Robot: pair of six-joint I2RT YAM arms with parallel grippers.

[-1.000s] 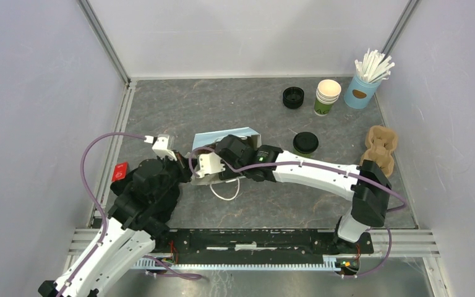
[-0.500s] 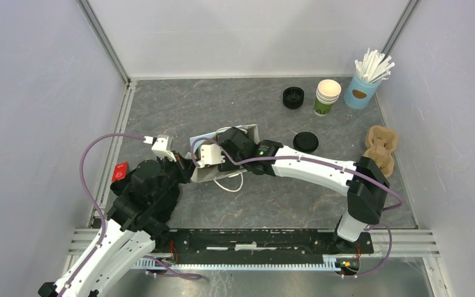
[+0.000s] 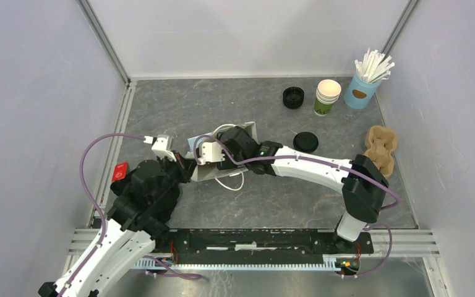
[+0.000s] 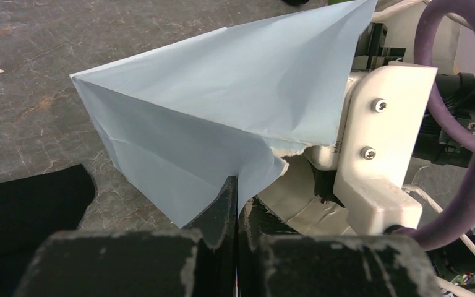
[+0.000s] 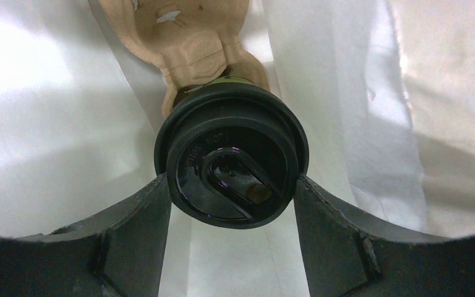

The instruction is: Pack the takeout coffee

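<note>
Packed and waiting: one takeout coffee cup [image 5: 232, 167] — black lid on, a sliver of green body showing — sits clasped by the right gripper [image 5: 232, 185] inside the white paper bag [image 5: 49, 124], beside a tan pulp carrier [image 5: 185, 37]. The second lidded cup [image 3: 305, 142] stands upright just right of the bag.

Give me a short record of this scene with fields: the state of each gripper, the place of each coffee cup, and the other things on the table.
left gripper: shut on the edge of the paper bag
right gripper: inside the bag, shut on the first lidded cup
first lidded cup: inside the bag, at a cardboard carrier
second lidded cup: on the table, outside the bag
other things: lidless cup stack, loose lids, spare carriers
</note>
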